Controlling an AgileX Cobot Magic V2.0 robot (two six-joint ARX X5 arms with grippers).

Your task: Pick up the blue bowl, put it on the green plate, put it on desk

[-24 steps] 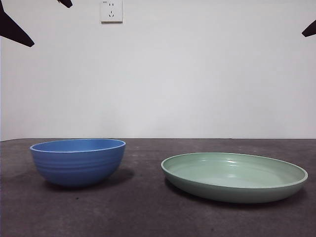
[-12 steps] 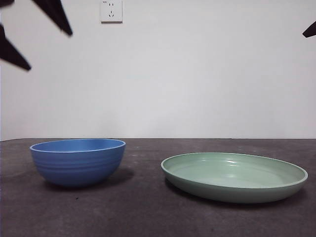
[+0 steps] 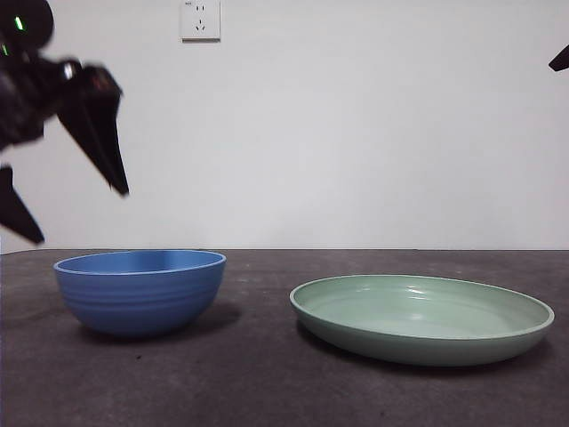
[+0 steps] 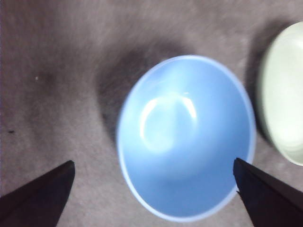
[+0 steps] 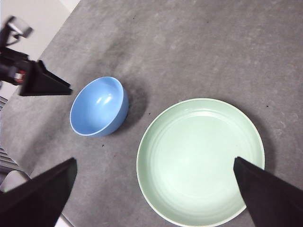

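The blue bowl (image 3: pixel 140 291) sits on the desk (image 3: pixel 258 382), empty and right side up. The green plate (image 3: pixel 421 318) lies beside it on the same dark top — near, but not touching. The plate has nothing in it.

The left gripper (image 3: pixel 71 200) hangs in the air above the bowl, off to its outer side. Its two black jaws are spread wide apart and hold nothing. From the left wrist camera, the bowl (image 4: pixel 185 137) shows between the two jaws, with the plate's edge (image 4: pixel 284 94) next to it.

The right gripper (image 5: pixel 154 189) waits up high — its jaws are wide apart too, and hold nothing.

A white wall socket (image 3: pixel 200 20) is on the wall behind. I cannot read any words on it.
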